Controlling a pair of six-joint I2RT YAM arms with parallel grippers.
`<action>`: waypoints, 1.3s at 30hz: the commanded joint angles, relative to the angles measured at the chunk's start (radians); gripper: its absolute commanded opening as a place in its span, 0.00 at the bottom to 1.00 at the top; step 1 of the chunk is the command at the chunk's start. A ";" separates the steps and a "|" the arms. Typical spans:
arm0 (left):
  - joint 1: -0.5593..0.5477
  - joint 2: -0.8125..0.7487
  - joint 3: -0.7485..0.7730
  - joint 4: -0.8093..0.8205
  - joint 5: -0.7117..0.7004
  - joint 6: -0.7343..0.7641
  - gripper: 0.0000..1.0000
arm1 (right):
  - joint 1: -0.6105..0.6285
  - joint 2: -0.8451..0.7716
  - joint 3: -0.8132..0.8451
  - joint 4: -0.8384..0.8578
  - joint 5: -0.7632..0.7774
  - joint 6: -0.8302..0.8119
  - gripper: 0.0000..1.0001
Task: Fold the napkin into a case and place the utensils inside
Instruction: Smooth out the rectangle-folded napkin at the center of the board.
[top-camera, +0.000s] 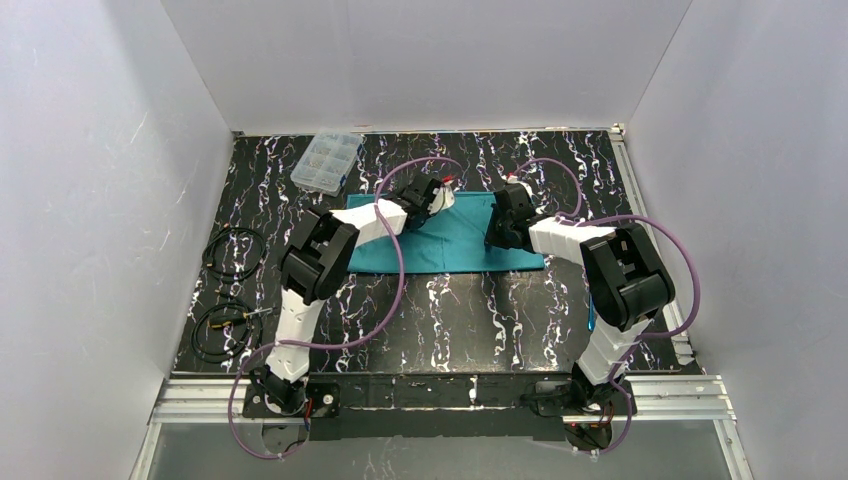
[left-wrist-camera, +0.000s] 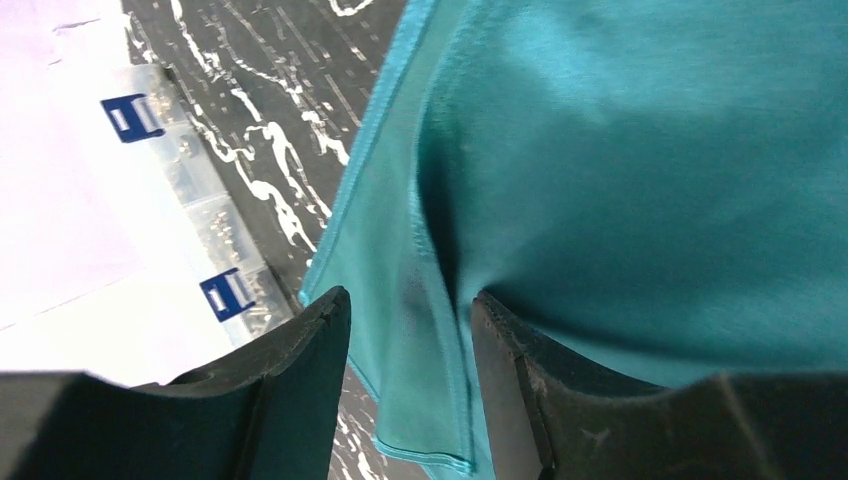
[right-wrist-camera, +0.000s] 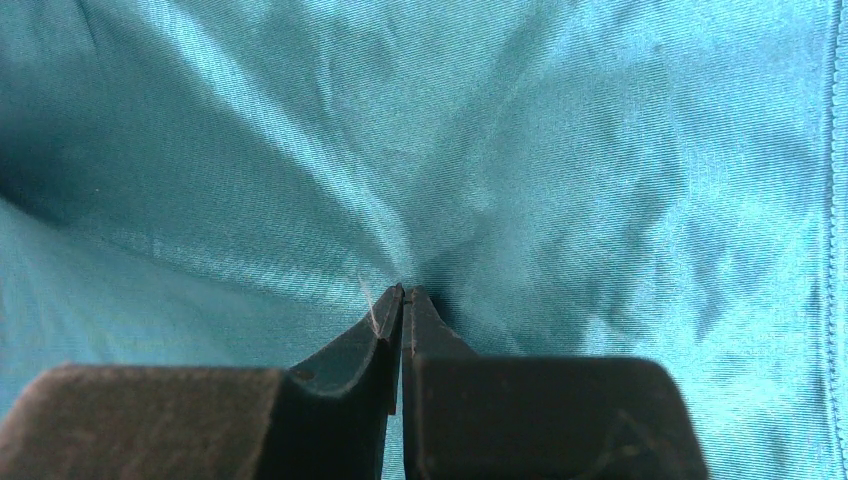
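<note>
White panel walls enclose a black, white-veined marbled table.

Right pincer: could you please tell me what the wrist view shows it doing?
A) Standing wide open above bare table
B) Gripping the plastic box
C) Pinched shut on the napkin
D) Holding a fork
C: the right pincer has its tips pressed together, and the napkin puckers in folds that run into them.
</note>
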 joint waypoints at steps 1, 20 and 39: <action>0.047 0.048 -0.004 0.063 -0.054 0.055 0.47 | -0.006 -0.006 -0.042 -0.100 0.002 -0.020 0.13; 0.075 -0.041 -0.125 0.193 -0.085 0.127 0.45 | -0.009 -0.011 -0.043 -0.090 -0.015 -0.014 0.13; 0.068 -0.433 -0.103 -0.556 0.493 -0.249 0.59 | -0.013 -0.056 0.174 -0.173 -0.129 -0.032 0.41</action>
